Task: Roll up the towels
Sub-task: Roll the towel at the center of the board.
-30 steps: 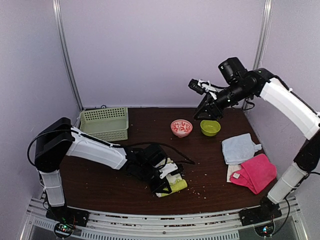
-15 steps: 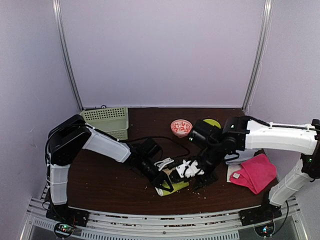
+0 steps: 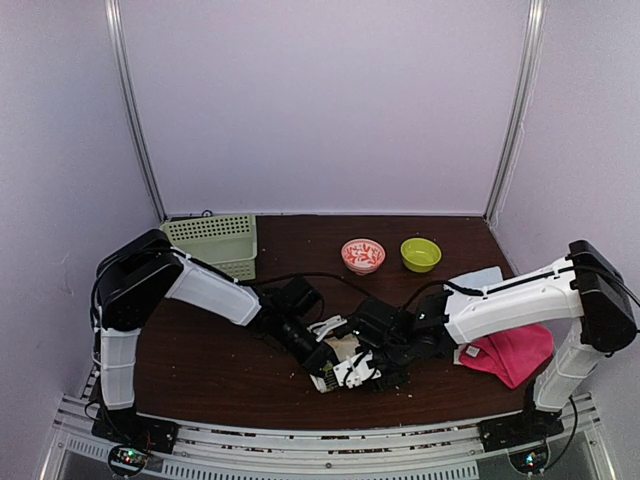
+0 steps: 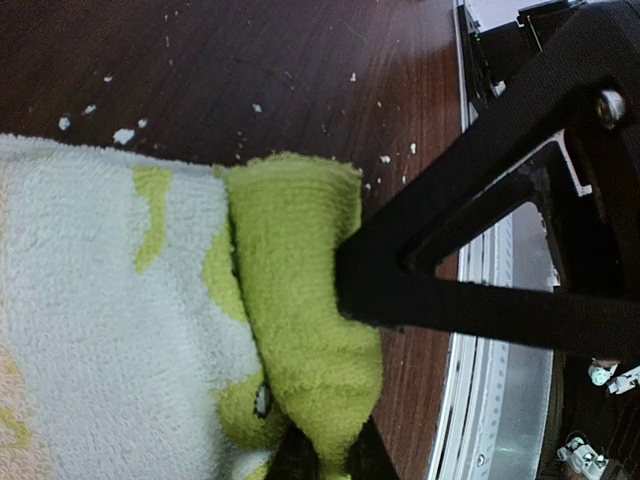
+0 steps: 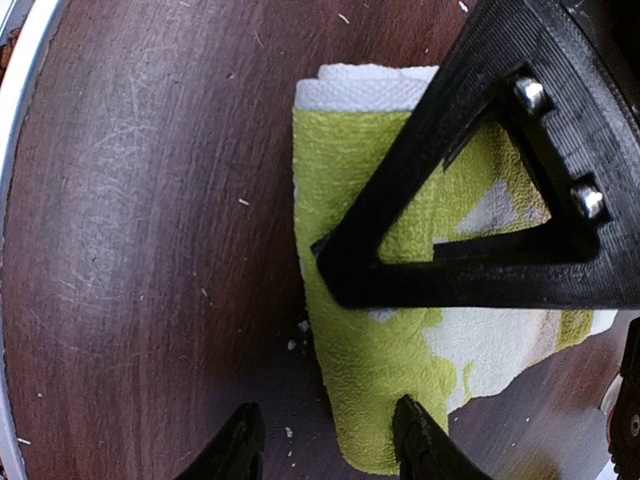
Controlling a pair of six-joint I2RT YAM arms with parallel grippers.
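One yellow towel [image 5: 370, 390] between left hand [image 4: 322, 462] — clamped on its fold — and right hand [image 5: 327, 442], spread; pink towel [image 3: 515, 352], basket [image 3: 212, 243] aside.

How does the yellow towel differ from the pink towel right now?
The yellow towel has a pale pattern; the pink towel is plain. The yellow towel is partly rolled, pinched by the left pincer; the pink towel lies unrolled at the right, not gripped. Both are soft cloth on the table.

i counted three towels: yellow towel [image 5: 370, 360], pink towel [image 3: 515, 350], light blue towel [image 3: 485, 277]; two bowls: red bowl [image 3: 362, 255], green bowl [image 3: 420, 253]; one basket [image 3: 213, 245].
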